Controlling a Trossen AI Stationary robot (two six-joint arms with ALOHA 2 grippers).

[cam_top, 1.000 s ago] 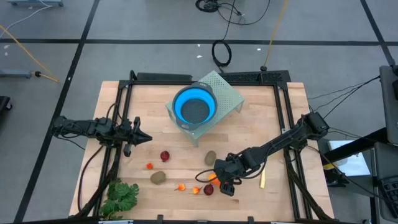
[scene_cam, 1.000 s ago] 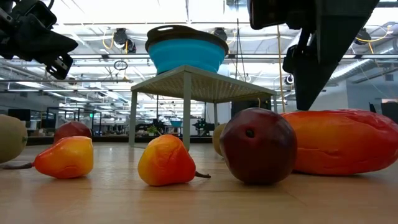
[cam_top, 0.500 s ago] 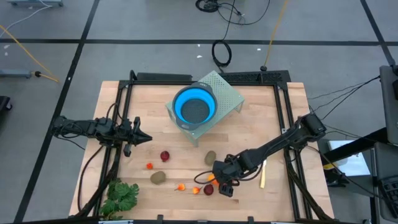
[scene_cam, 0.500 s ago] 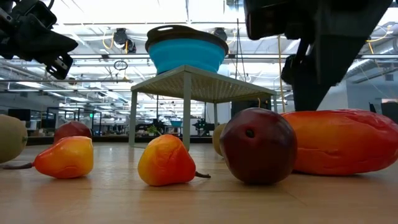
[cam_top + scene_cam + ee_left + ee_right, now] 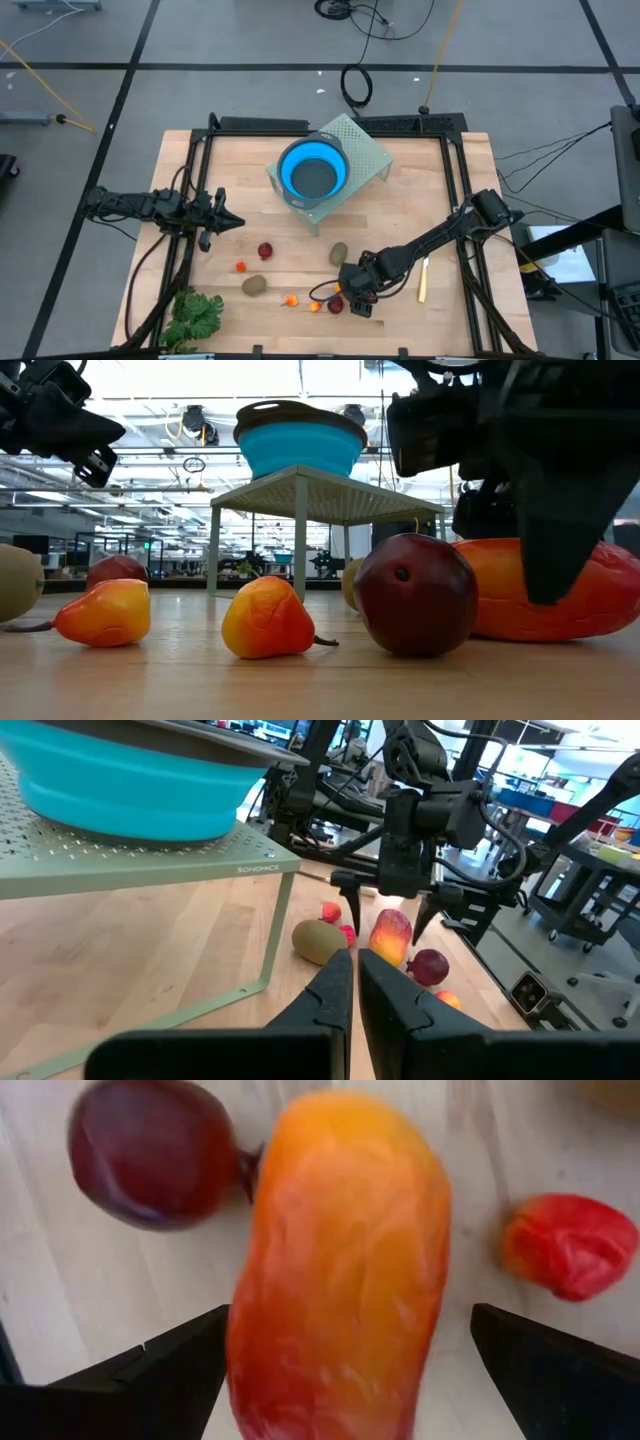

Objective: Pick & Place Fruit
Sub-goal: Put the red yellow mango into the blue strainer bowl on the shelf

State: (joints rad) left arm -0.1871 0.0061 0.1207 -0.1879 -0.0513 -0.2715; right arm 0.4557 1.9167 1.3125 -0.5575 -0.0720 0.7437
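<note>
The long orange-red fruit (image 5: 340,1270) lies on the wooden table near its front edge. My right gripper (image 5: 345,290) hangs over it, slanting down and open, with one finger on each long side (image 5: 170,1365) and no touch that I can see. A dark red ball (image 5: 150,1150) lies right beside the fruit's end, and a small red piece (image 5: 570,1245) on its other side. Two brown-green ovals (image 5: 338,253) (image 5: 254,285), another dark red ball (image 5: 265,250) and small orange pieces (image 5: 291,299) lie further left. My left gripper (image 5: 228,222) waits shut, level, at the table's left.
A blue bowl (image 5: 312,170) stands on a pale green perforated rack (image 5: 365,150) at the table's far middle. A green leafy bunch (image 5: 195,315) lies at the near left corner. A slim yellow-handled knife (image 5: 422,280) lies just right of my right arm.
My right gripper has come down onto the long orange-red fruit, its fingers now low on either side of it. It has stayed open. The fruit pieces have not moved.
</note>
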